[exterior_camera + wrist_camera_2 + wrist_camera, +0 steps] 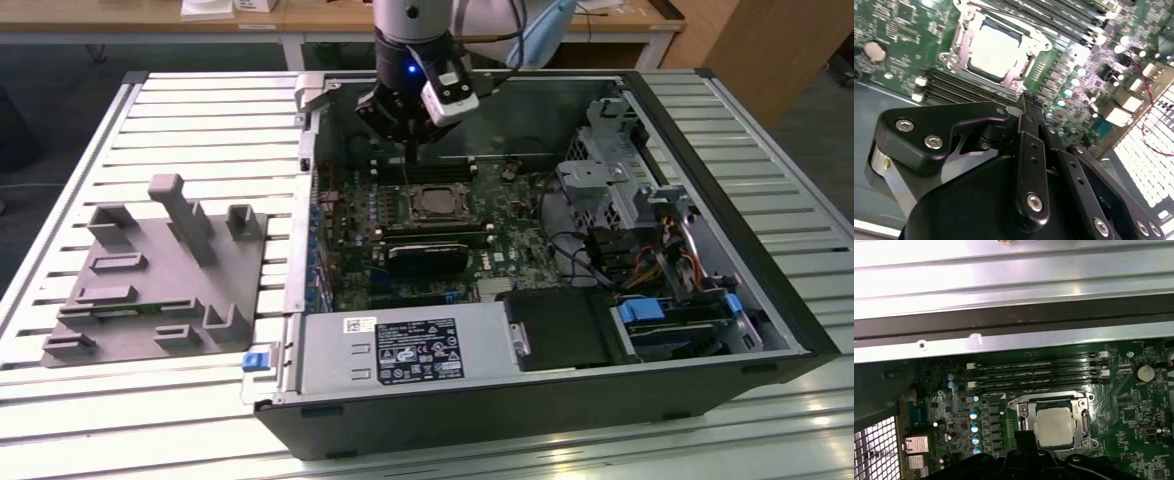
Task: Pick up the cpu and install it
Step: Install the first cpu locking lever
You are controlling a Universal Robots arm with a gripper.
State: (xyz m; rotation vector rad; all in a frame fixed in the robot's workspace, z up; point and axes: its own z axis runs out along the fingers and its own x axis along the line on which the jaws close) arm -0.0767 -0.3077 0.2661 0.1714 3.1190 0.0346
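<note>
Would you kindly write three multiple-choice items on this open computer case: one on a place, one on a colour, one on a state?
1. Where does the cpu lie?
A. in the motherboard socket
B. on the grey fixture
C. on the power supply

2. What colour is the motherboard?
A. red
B. green
C. white

3. What does the gripper hold?
A. the cpu
B. a memory stick
C. nothing

Answers:
1. A: both wrist views show the silver chip inside the socket's metal frame.
2. B: the board is green in all views.
3. C: in the second wrist view the black fingers meet with nothing between them, above the board.
</note>
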